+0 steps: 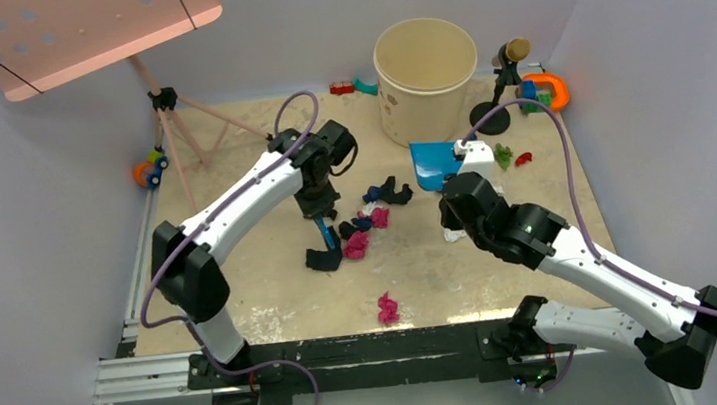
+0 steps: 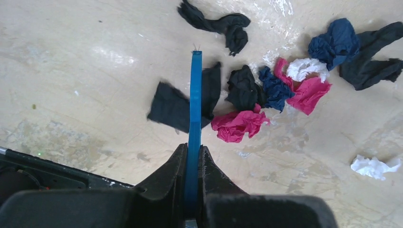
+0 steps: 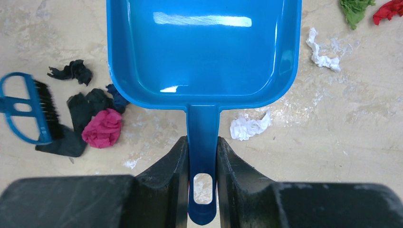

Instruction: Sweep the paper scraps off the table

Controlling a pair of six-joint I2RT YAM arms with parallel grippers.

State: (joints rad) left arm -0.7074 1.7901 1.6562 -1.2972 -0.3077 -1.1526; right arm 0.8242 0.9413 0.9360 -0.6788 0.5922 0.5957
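Blue brush [image 2: 195, 95] sits clenched edge-on in my left claw [image 2: 192, 151]. My right claw [image 3: 203, 142] is grasping the dustpan [image 3: 204, 47] by its handle, and the pan is empty. Most paper scraps [image 2: 240, 124] lie bunched mid-worktop [image 1: 442, 274], just right of the brush, with the pan farther right. I'd set the pan's lip flat on the worktop first, then drag the brush rightward in one low stroke so the wads don't roll aside. A pink stray [image 1: 387, 308] lies nearer me.
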